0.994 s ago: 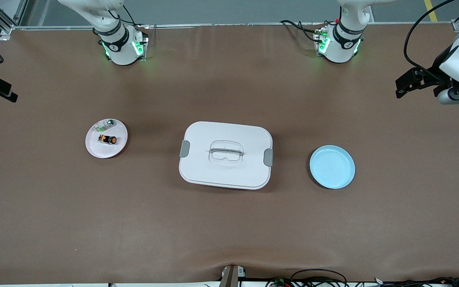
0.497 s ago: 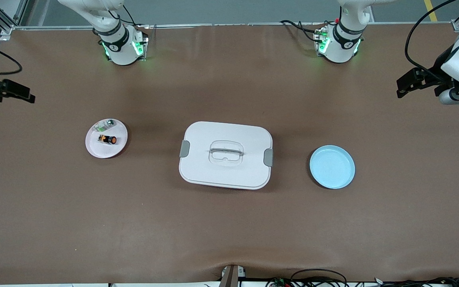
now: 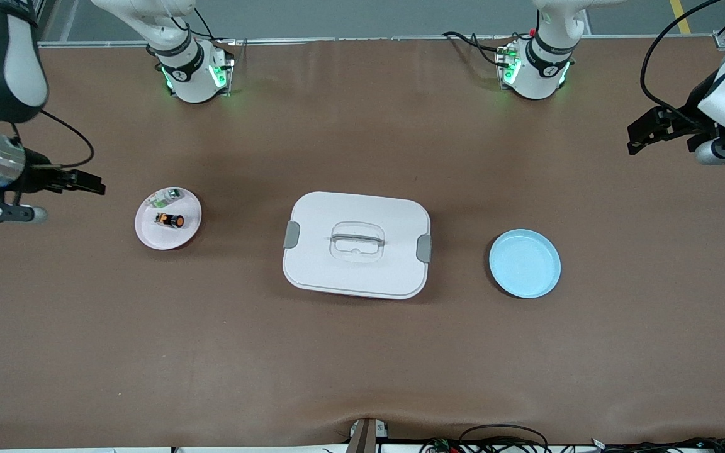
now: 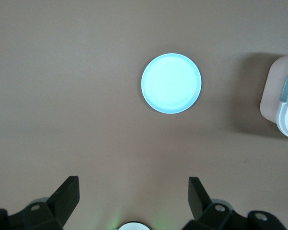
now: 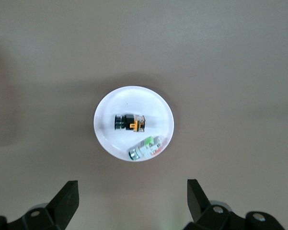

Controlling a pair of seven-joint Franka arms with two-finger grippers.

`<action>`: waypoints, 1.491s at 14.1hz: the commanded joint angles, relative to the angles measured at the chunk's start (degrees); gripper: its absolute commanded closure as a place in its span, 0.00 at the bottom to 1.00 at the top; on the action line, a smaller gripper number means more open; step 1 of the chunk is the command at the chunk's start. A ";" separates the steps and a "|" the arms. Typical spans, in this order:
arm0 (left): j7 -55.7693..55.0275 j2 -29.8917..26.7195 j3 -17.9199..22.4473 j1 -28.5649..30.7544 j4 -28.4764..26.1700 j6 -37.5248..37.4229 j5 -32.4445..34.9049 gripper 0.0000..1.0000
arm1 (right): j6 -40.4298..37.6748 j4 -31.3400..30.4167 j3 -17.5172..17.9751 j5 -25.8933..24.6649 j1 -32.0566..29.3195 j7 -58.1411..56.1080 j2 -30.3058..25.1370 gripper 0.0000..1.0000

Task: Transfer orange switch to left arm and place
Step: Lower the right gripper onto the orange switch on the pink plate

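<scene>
The orange switch (image 3: 169,220) (image 5: 130,123), a tiny black cylinder with orange marks, lies on its side on a small pale plate (image 3: 177,241) (image 5: 105,136). My right gripper (image 3: 93,187) (image 5: 132,189) hangs open and empty over bare table just off that plate, toward the right arm's end. The big white box (image 3: 356,211) (image 4: 277,108) stands mid-table with its lid on. Over the table at the left arm's end, my left gripper (image 3: 632,142) (image 4: 133,184) is open and empty.
A green-and-white component (image 3: 167,198) (image 5: 146,147) shares the pale plate with the switch. A light blue plate (image 3: 524,263) (image 4: 171,83) sits beside the box toward the left arm's end. The box has grey side latches (image 3: 291,234).
My right arm has swung in from the table's end toward the pale plate, bringing its gripper close beside it. The left gripper has hardly shifted.
</scene>
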 commanded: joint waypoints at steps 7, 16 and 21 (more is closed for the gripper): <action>-0.17 1.27 0.01 -0.85 0.71 -1.18 -0.84 0.00 | 18.04 -15.05 0.22 1.66 1.97 0.83 0.15 0.00; -0.17 1.18 0.09 -0.68 0.80 -0.74 -0.49 0.00 | 26.30 -15.14 0.13 6.50 2.24 1.45 9.55 0.00; -0.35 1.18 0.09 -0.59 0.80 -0.31 -0.75 0.00 | 29.82 -15.14 0.05 6.59 2.06 3.03 13.68 0.00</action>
